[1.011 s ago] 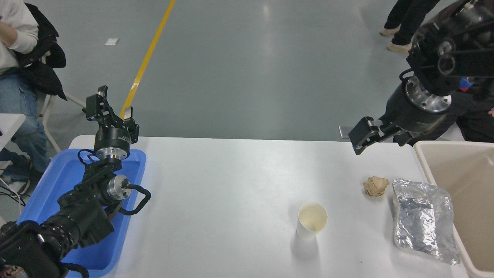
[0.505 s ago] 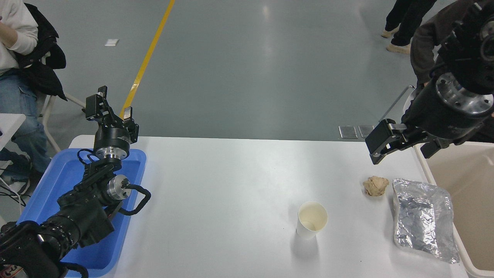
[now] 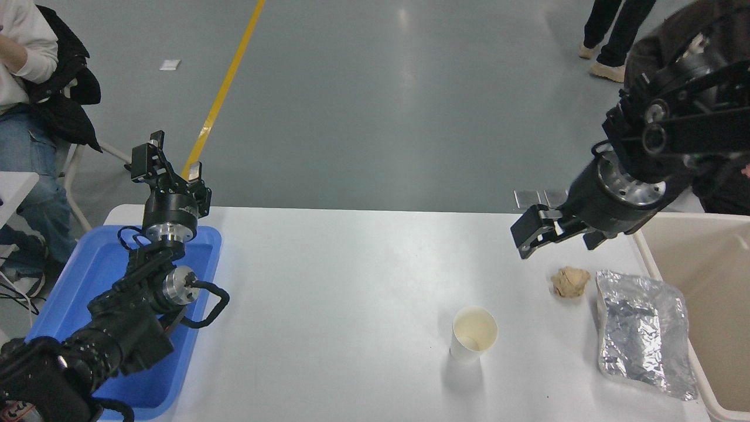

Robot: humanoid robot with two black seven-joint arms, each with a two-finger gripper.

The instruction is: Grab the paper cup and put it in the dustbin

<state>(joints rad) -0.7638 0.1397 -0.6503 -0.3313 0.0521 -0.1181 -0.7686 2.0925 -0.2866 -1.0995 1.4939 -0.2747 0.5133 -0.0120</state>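
The paper cup point(image 3: 473, 334) stands upright on the white table point(image 3: 351, 281), right of centre and near the front, with its cream inside showing. The beige dustbin point(image 3: 650, 258) is at the table's right edge, only partly in view. My right gripper point(image 3: 559, 236) hangs open and empty above the far right of the table, behind and to the right of the cup and left of the dustbin. My left gripper point(image 3: 170, 167) is open and parked over the blue tray point(image 3: 88, 275) at the left.
A crumpled tan paper ball point(image 3: 570, 282) and a crinkled silver foil bag point(image 3: 641, 331) lie between the cup and the dustbin. A seated person point(image 3: 23, 88) is at the far left, and legs of a standing person point(image 3: 615, 35) show at the top right.
My right arm swung right toward the dustbin half a second ago, then came back left and slightly lower. The cup, ball, bag and left arm have not moved.
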